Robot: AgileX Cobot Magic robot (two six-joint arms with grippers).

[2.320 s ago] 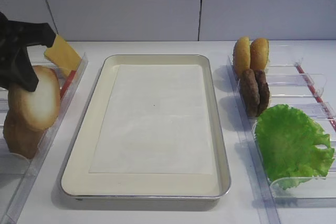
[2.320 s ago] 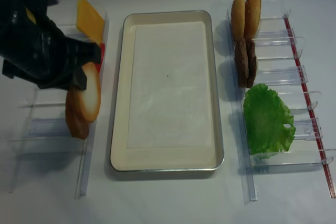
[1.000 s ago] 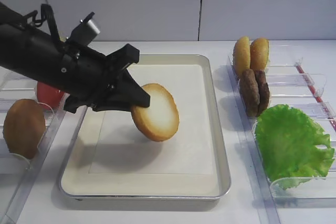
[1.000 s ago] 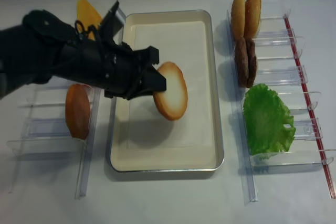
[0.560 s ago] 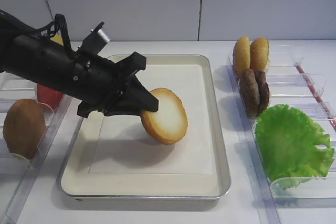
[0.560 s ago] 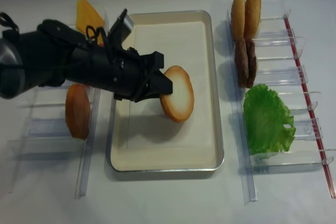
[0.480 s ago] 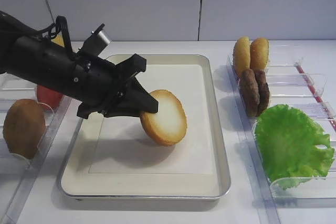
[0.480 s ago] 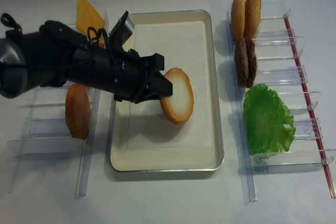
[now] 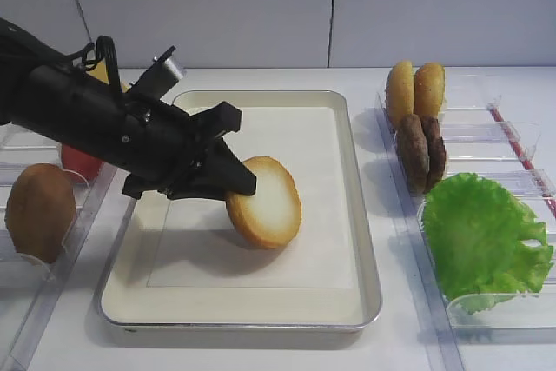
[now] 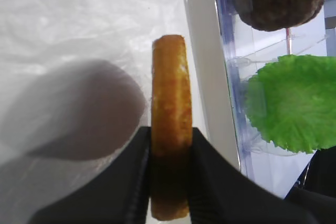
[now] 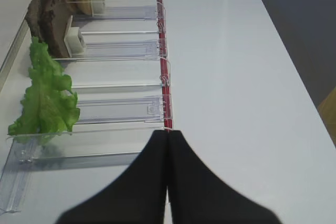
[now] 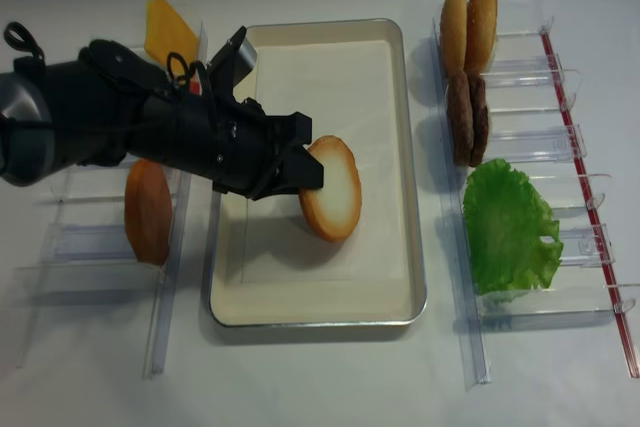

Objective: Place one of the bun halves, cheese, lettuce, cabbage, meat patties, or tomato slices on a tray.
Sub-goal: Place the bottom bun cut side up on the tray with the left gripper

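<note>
Left gripper (image 9: 236, 182) clamped on bun half (image 9: 265, 202), held on edge over tray (image 9: 217, 301) centre, tilted. Patties (image 9: 421, 152) at tray's 2 o'clock, lettuce (image 9: 482, 236) at 4. Right gripper (image 11: 167, 174) fingers part open, holding nothing.

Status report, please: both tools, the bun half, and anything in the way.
Left tool shut on bun half, held on edge over tray. Right tool part open, empty, parked beside bins. Liner bare below.
</note>
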